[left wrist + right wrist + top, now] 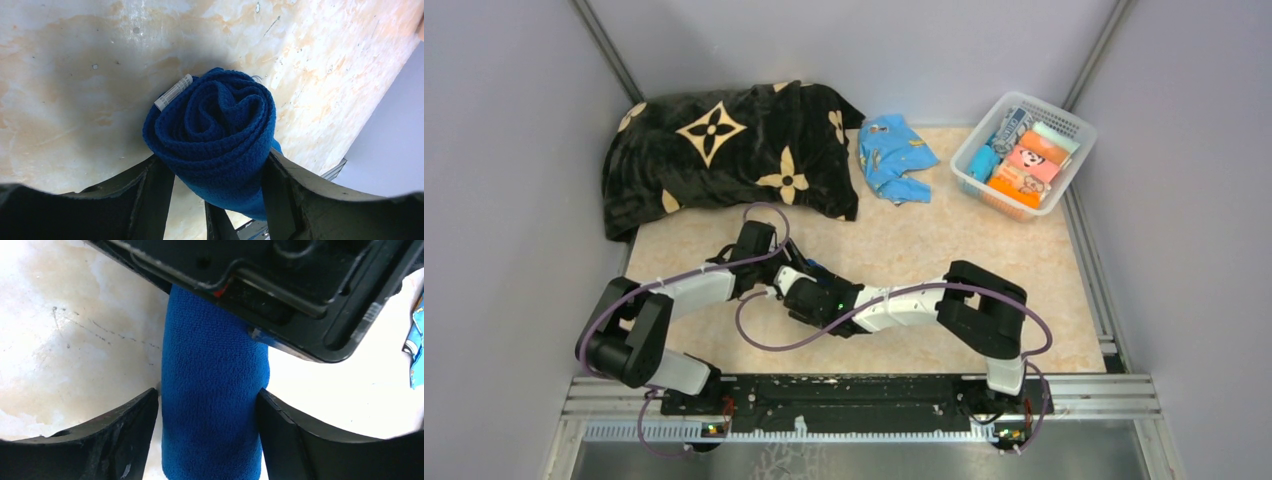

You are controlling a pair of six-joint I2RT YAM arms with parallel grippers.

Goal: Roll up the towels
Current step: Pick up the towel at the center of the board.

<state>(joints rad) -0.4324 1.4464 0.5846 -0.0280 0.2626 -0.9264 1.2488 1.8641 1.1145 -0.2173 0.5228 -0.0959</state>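
The royal-blue towel (215,120) is a tight roll, seen end-on as a spiral in the left wrist view, with a white tag (173,92) at its edge. My left gripper (216,165) is opening around it, one finger at each of its sides. In the right wrist view the same towel (212,355) shows from the side, and my right gripper (206,397) straddles it, open, with a thin gap at the left finger. From above, both grippers meet mid-table and hide most of the roll (817,268). A crumpled turquoise towel (894,158) lies at the back.
The black blanket with cream flowers (724,150) is heaped at the back left. A white basket (980,128) at the back right holds several rolled cloths. The body of my left gripper (280,285) hangs close over the right wrist camera. Purple cables loop round both arms.
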